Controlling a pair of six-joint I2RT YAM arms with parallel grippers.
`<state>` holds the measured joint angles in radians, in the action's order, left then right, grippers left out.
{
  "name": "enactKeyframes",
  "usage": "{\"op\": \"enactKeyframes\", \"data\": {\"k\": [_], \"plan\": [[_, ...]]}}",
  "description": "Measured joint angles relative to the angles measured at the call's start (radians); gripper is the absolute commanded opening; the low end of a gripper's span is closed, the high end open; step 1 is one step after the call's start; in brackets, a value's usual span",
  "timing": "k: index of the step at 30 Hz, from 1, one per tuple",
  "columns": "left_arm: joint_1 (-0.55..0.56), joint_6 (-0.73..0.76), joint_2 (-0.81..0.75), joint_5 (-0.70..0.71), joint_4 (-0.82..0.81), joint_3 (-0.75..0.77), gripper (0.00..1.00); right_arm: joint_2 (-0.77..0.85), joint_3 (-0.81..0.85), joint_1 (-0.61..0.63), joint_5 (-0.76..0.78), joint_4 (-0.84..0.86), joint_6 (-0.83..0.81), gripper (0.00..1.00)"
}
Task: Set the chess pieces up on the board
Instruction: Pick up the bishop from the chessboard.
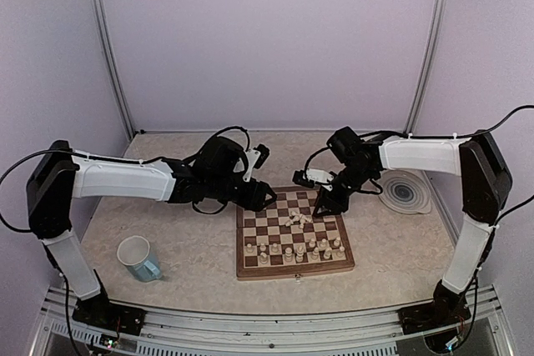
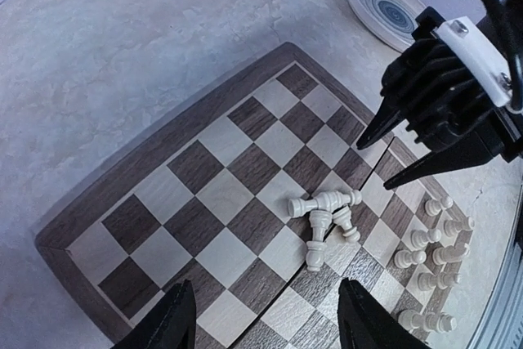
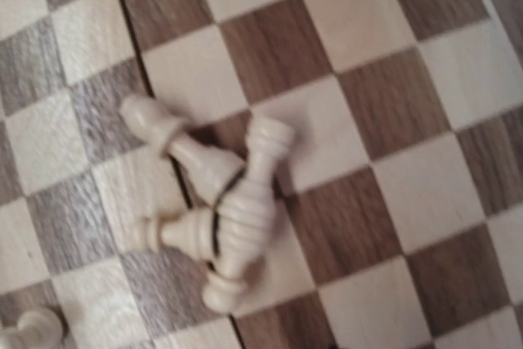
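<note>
- The fallen pieces (image 2: pixel 323 218), 4 as far as the overlap lets me count, lie tangled just toward 12 o'clock of the board (image 2: pixel 204 194) centre. The standing pieces (image 1: pixel 294 249) fill 2 rows at its 6 o'clock edge.
- The right gripper (image 2: pixel 373 167) hovers at 2 o'clock of the fallen pieces, jaws slightly parted and empty. The left gripper (image 2: pixel 265 284) sits at their 10 o'clock, spread wide, holding nothing.
- Take the outermost piece first, so the others do not roll.
- Pinch across its slim stem, square to its length, not on the round head.
- Lift straight up, then set it base-down inside 1 square, clear of the standing pieces.
- Hold the left arm back to avoid a clash.
</note>
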<state>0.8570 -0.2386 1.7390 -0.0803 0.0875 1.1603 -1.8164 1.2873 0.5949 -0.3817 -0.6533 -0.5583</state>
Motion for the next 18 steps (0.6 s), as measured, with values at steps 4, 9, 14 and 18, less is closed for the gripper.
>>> {"op": "enactKeyframes", "data": {"k": [4, 9, 14, 18], "plan": [[-0.003, -0.092, 0.022, -0.040, -0.122, -0.068, 0.56, -0.018, 0.000, 0.018, -0.011, 0.016, 0.000, 0.34], [-0.004, -0.185, 0.061, -0.063, -0.225, -0.084, 0.54, -0.048, 0.000, 0.034, -0.018, 0.024, -0.002, 0.34], [-0.004, -0.229, 0.109, -0.068, -0.288, -0.084, 0.52, -0.063, 0.000, 0.046, -0.019, 0.035, -0.002, 0.34], [-0.002, -0.237, 0.149, -0.072, -0.298, -0.084, 0.52, -0.068, -0.001, 0.051, -0.017, 0.048, -0.002, 0.33]]}}
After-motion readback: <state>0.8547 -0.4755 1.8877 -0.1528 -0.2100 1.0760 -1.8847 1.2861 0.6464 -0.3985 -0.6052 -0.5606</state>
